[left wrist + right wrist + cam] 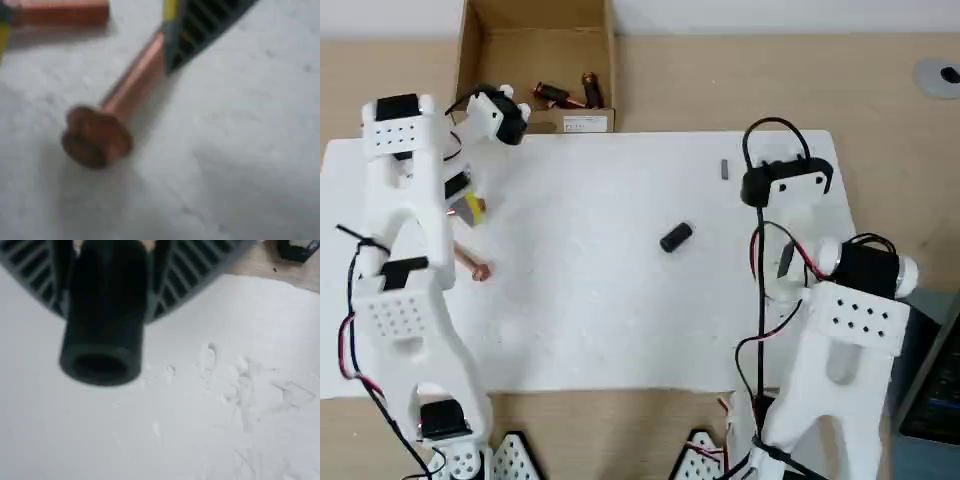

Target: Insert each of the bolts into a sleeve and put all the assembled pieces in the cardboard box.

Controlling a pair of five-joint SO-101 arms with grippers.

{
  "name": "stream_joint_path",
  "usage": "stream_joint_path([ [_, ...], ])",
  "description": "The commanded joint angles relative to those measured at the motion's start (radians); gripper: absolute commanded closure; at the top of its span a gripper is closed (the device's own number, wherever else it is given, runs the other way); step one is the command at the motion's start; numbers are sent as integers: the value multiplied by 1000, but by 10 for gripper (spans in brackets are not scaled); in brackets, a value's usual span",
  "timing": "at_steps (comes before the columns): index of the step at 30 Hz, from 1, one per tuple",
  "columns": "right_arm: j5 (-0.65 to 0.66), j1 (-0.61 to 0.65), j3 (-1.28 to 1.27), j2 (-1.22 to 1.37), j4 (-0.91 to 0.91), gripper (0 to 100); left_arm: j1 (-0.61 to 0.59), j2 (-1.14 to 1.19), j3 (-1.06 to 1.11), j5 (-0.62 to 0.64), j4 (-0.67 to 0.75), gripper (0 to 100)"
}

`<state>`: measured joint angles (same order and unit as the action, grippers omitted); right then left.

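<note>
On the cardboard box [470, 60] sits an unreadable label [585, 123].

High view: fixed overhead, looking straight down on white mat [600, 300]. Left wrist view: very close over mat, bolt [110, 120] running up to its finger [200, 30]. Right wrist view: equally close, sleeve [102, 315] between fingers [200, 270]. All three share the mat.
</note>
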<state>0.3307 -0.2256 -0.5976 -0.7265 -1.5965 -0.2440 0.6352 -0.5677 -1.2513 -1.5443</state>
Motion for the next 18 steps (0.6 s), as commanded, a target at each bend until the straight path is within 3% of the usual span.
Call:
stream_joint_path([
  [1,-2,-10,2,-27,15,988,12,71,-166,-6,3,774],
  [9,-2,-7,1,-25,38,988,6,183,-371,-5,-109,774],
  [18,-9,64,1,-27,40,988,-11,219,-382,-6,-115,774],
])
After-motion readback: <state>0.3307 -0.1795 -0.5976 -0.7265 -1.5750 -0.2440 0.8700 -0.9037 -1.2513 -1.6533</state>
